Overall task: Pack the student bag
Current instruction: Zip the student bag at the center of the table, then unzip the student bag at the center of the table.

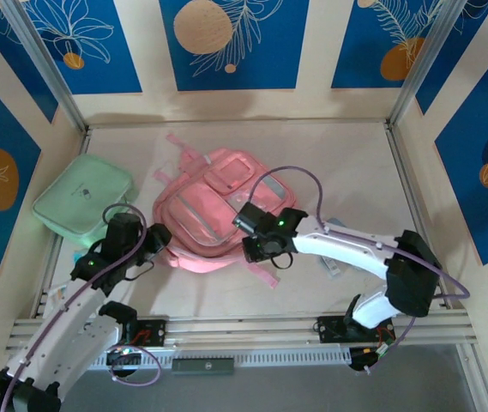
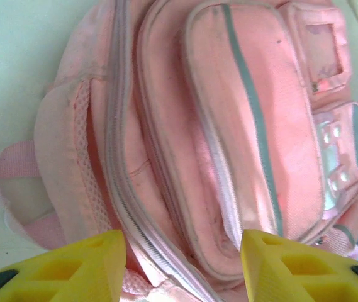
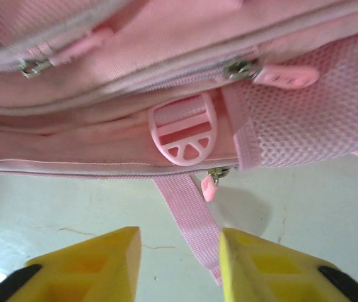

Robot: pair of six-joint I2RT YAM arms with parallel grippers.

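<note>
Student bag [image 1: 213,215] lies flat on the counter [image 1: 346,172] between both hands; zips look shut. Left hand [image 2: 182,267] parted, empty, bag just ahead. Right hand [image 3: 179,261] parted, strap [image 3: 186,217] lying loose between its fingers. Step, probably: opening the bag. Next: pinch the zip pull [image 3: 285,77] ahead of the right hand.

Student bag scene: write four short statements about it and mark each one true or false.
1. The student bag lies on the table. True.
2. The mint-green case sits on top of the bag. False: it lies beside the bag, on the table.
3. The left gripper is clamped on the bag. False: its jaws stand apart, gripping nothing.
4. In the right wrist view, a pink strap runs between the fingers of the right gripper. True.
</note>
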